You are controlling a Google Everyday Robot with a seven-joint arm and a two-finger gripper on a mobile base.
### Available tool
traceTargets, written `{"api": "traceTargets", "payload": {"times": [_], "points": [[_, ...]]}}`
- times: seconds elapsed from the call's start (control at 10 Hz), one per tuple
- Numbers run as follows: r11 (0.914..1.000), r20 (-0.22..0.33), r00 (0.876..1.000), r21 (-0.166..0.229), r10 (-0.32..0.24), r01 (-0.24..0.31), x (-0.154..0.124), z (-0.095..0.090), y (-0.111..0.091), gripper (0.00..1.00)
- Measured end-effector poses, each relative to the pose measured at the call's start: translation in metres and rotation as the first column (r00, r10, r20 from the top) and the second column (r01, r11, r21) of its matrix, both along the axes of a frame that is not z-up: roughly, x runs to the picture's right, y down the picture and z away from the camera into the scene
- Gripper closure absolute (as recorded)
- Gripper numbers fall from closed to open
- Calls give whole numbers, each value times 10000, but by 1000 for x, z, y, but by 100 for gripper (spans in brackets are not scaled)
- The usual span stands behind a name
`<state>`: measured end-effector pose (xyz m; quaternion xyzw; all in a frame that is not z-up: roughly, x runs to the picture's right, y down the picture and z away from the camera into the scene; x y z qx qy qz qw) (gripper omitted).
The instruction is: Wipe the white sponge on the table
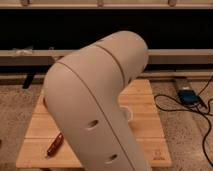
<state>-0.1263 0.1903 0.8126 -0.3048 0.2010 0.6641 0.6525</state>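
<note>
The robot's bulky cream arm (95,105) fills the middle of the camera view, bent at the elbow and blocking much of the table (145,107). The gripper is out of sight behind it, so its jaws cannot be judged, and the white sponge cannot be seen either. Only the rim of a white cup (127,114) peeks out beside the arm. A red-handled tool (54,144) lies near the table's front left; a blue device (189,96) with black cables sits on the floor to the right
</note>
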Motion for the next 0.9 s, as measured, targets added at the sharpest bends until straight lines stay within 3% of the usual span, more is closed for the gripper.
{"api": "traceTargets", "payload": {"times": [0.3, 0.5, 0.9], "points": [[9991, 1018, 9940, 175, -392, 376, -2, -16, -6, 20], [9984, 1281, 9902, 181, -560, 542, 4, -24, -17, 20], [9939, 1416, 9838, 239, -1103, 1080, 26, -58, -55, 20]]}}
